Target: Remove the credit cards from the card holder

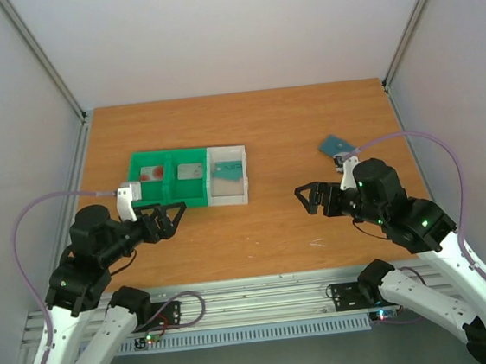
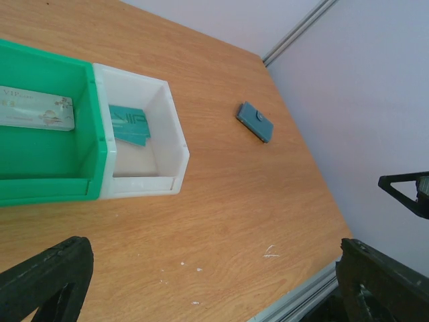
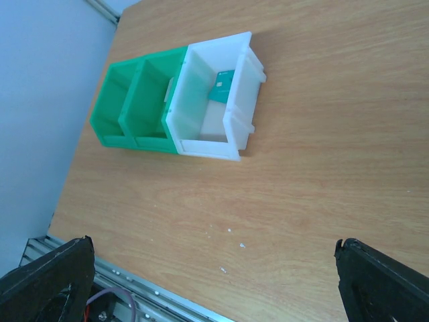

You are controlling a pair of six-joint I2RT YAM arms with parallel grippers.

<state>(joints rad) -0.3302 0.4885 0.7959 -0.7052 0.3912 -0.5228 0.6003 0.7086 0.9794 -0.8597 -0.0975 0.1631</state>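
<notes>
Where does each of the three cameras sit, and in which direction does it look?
Top external: above, behind the arms, looking down on the table; left gripper and right gripper show.
Left wrist: on left arm, facing the card holder; own fingers at bottom corners.
Right wrist: on right arm, facing the green tray; own fingers likewise.
Shared: the white tray, in all three.

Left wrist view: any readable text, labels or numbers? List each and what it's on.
"VIP": top left corner of the pale card lying in the green tray. The smaller print beside and under it is too blurred to read.
"VIP": what the large outlined letters on the teal card in the white tray appear to read. The tray wall partly hides the card.
Card holder: no text readable.
</notes>
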